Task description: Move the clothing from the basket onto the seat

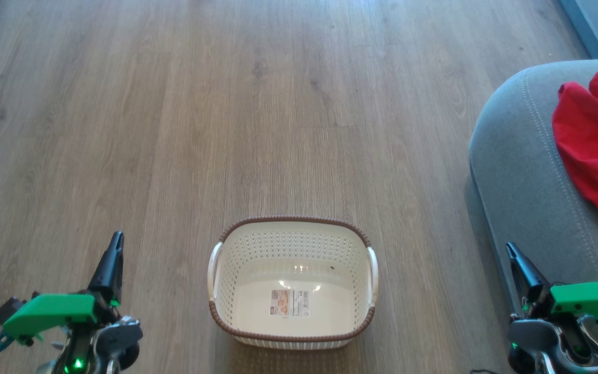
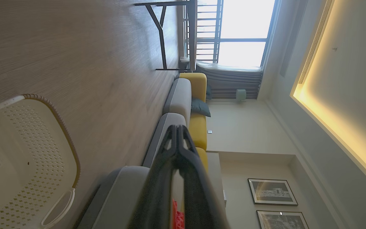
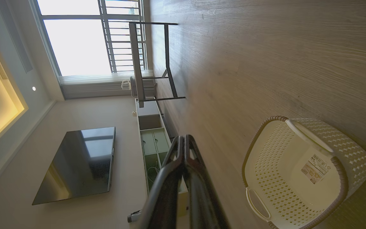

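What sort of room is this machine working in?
Most likely a home living room. A long grey-and-yellow sofa runs along one wall, a flat television hangs above a low cabinet on another, and framed pictures hang above the sofa.

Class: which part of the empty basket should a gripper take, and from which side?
Probably the left white handle, from above with the left gripper: the basket stands upright, and the handle bows outward, leaving a gap for one finger.
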